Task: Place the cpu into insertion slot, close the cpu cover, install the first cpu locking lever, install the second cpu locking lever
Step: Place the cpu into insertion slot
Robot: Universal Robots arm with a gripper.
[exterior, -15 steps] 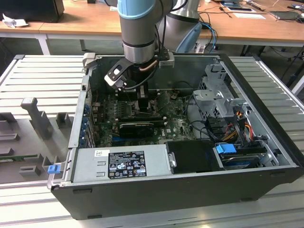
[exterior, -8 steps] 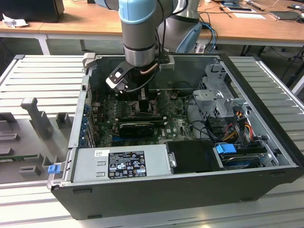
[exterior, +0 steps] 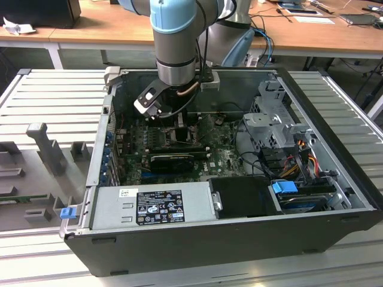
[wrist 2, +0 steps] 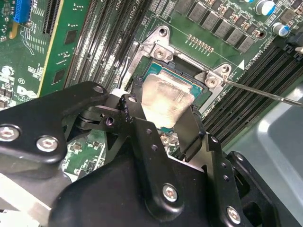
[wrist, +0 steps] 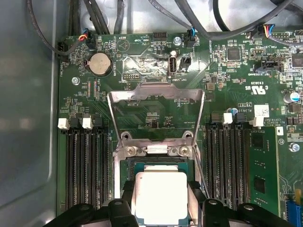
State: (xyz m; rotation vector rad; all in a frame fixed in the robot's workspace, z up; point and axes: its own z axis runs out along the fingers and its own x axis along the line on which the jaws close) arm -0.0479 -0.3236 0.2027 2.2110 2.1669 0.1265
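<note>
The cpu [wrist: 160, 195], a small square chip with a pale grey metal top, sits between my gripper's [wrist: 161, 204] black fingers [wrist: 124, 201], directly over the insertion slot [wrist: 127, 165]. In the second wrist view the cpu [wrist 2: 165, 97] hangs tilted at the socket [wrist 2: 201, 80], with my gripper [wrist 2: 163, 118] shut on its edges. The cpu cover [wrist: 156, 91], a thin metal frame with an open window, stands flipped back from the socket. A thin locking lever rod [wrist 2: 270, 94] sticks out beside the socket. In the exterior view my gripper [exterior: 179, 122] reaches down into the open computer case.
Black memory slots [wrist: 85, 165] flank the socket on both sides. A coin battery [wrist: 100, 64] and cables [wrist: 199, 23] lie beyond the cover. A grey power supply [exterior: 149, 206], a long black card [exterior: 173, 158] and a drive cage [exterior: 275, 119] crowd the case.
</note>
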